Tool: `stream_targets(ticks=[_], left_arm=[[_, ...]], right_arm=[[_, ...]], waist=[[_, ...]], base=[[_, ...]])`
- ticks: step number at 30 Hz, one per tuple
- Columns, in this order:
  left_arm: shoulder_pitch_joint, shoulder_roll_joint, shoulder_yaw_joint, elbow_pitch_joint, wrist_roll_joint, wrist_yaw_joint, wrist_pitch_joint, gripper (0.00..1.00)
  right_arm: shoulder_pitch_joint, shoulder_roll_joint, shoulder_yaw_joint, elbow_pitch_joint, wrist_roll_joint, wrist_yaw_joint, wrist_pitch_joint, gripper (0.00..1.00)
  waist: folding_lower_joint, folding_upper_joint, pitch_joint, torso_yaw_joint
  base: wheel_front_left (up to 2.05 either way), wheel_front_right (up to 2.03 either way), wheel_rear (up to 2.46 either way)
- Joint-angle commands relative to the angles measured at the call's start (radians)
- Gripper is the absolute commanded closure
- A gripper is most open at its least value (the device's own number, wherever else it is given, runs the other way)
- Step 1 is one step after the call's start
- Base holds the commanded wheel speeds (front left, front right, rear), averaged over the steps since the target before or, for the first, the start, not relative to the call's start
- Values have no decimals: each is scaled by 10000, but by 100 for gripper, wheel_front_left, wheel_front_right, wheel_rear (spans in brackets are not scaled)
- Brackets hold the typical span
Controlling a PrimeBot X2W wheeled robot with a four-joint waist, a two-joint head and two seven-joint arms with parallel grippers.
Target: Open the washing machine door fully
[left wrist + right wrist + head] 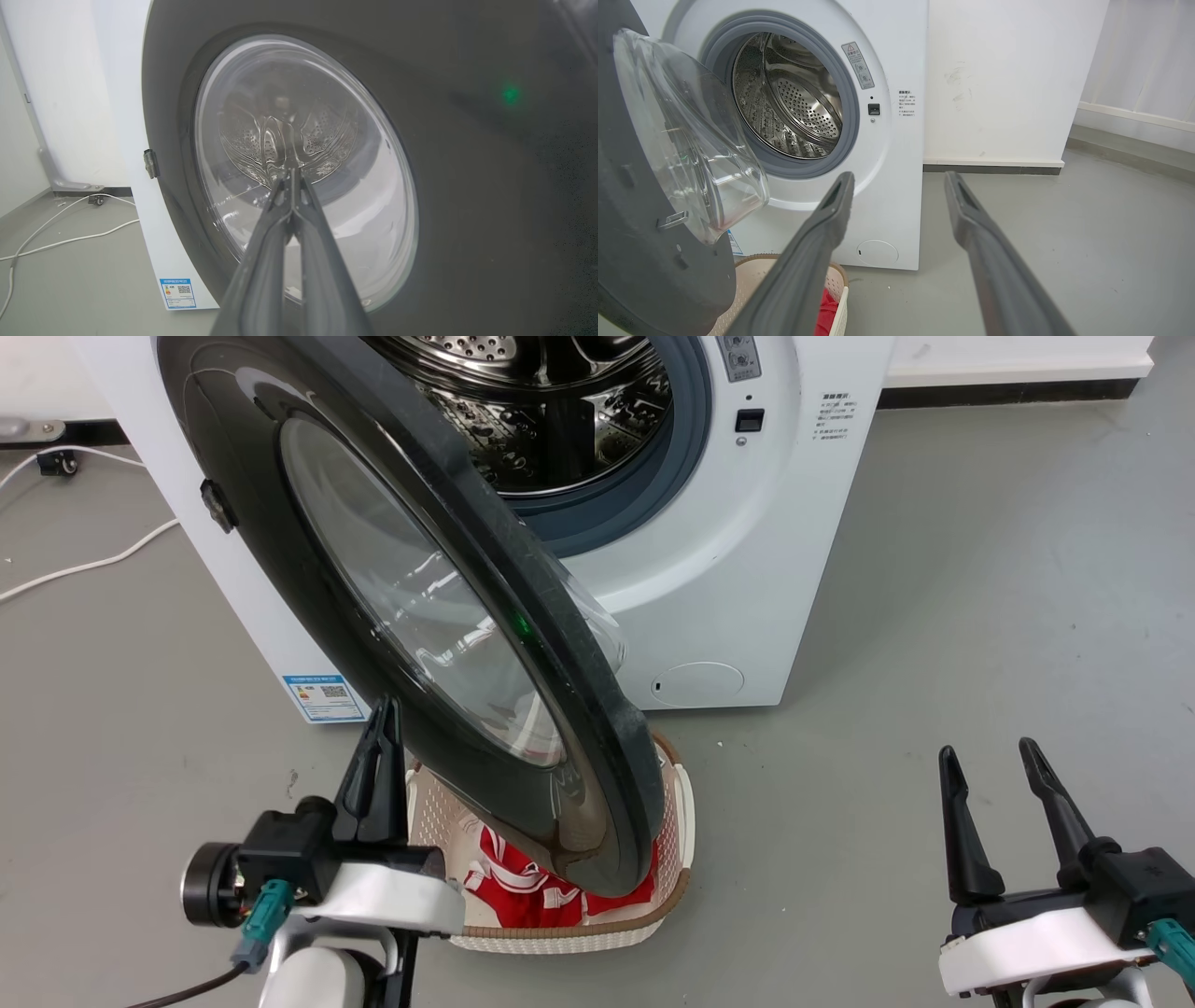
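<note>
Washing machine door [411, 616] part-open, its outer face just ahead of the left gripper [386, 714], which is pinched together and empty, contact undetermined; right gripper [990, 761], spread wide and empty, well apart on the inner side.

Overall light: bright, even and diffuse, seemingly from overhead; white panels of the washing machine [747, 569] run close to blown-out.
Shadows: soft and faint; a thin dark line on the floor [934, 616] along the machine's base, centre of the head view.
Glare: pale streaks on the glossy washing machine door [233, 476], upper left of the head view; a green dot [510, 94] reflected at upper right of the left wrist view; hard sparkle on the steel drum [798, 107].
Noise: the door's dark right half in the left wrist view is murky and grainy.
Focus: left jaws and right jaws are soft at the bottom of the wrist views.
Distortion: wide-angle bowing; the machine's edge curves at left of the left wrist view.
</note>
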Motion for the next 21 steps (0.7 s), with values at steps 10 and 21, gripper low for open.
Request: stream_targets(ticks=[10, 21], left_arm=[[-419, 5, 82, -1647, -114, 63, -25, 100], [-1487, 5, -545, -4559, -281, 89, -25, 100]], right_arm=[[-35, 42, -52, 67, 126, -7, -71, 0], [-26, 39, -41, 65, 152, -7, -104, 0]], waist=[[0, -1, -84, -3], [0, -1, -106, 31]], base=[[0, 0, 0], [0, 0, 0]])
